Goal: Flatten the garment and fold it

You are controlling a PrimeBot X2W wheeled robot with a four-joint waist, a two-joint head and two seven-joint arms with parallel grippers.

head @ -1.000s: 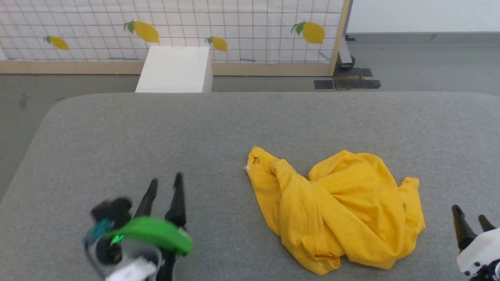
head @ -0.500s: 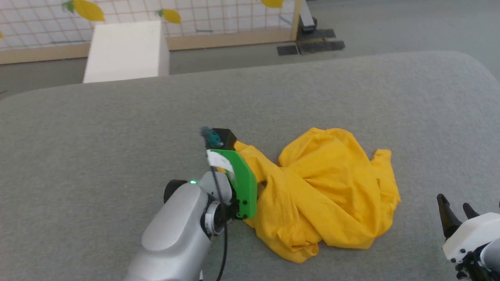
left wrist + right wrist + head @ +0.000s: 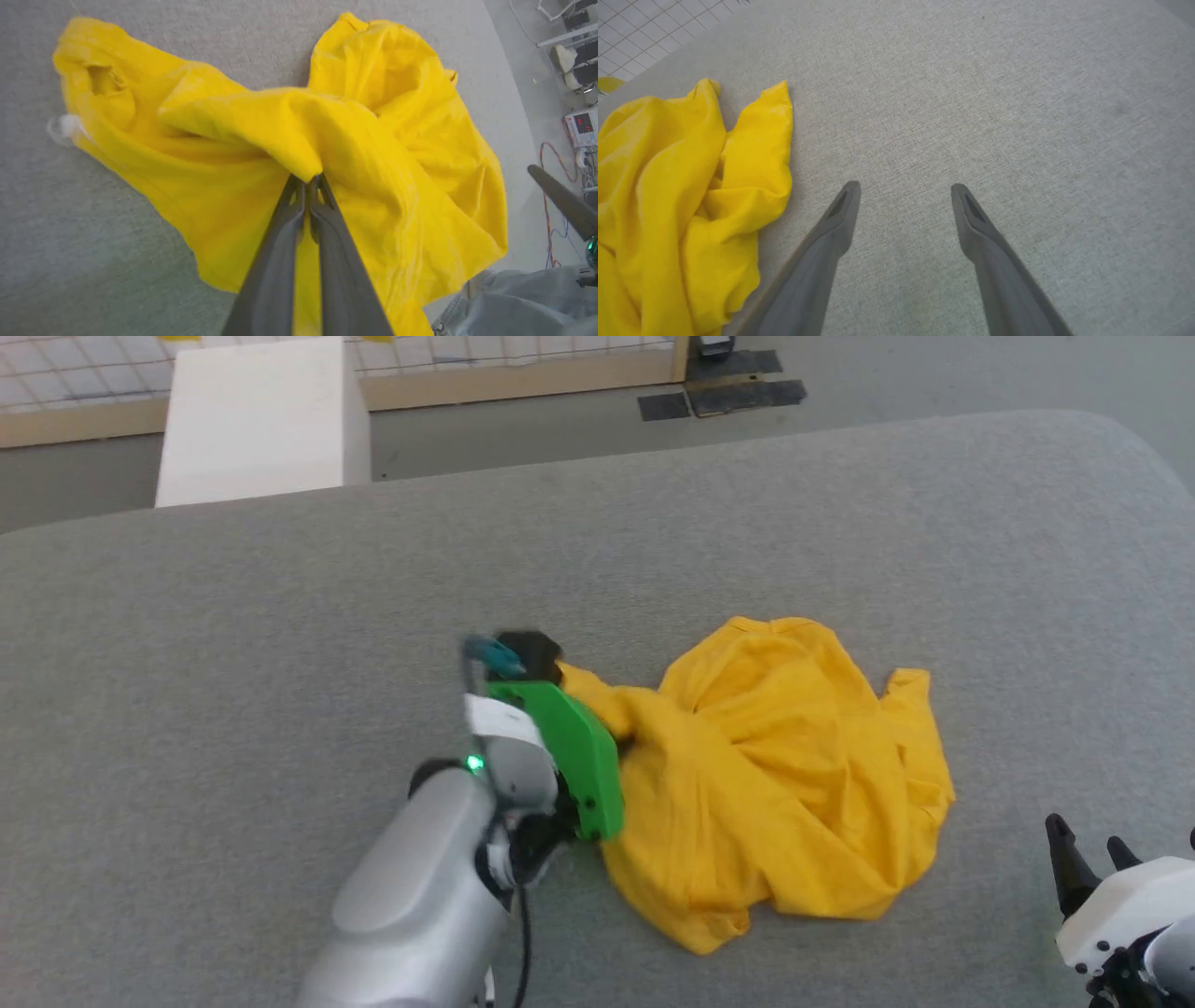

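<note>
Head view, yellow garment (image 3: pixel 784 775) crumpled in a heap right of centre on grey padded surface (image 3: pixel 280 644), my L gripper (image 3: pixel 309 179) fingers pinched together on a fold at its left side, my R gripper (image 3: pixel 906 185) fingers wide apart, empty, nr its right edge

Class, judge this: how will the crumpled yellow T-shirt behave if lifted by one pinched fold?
Probably floppy: the garment lies in soft crumpled folds. Lifted from the fold pinched by the left tool, it would likely drape and trail. It looks thin, so likely light.
</note>
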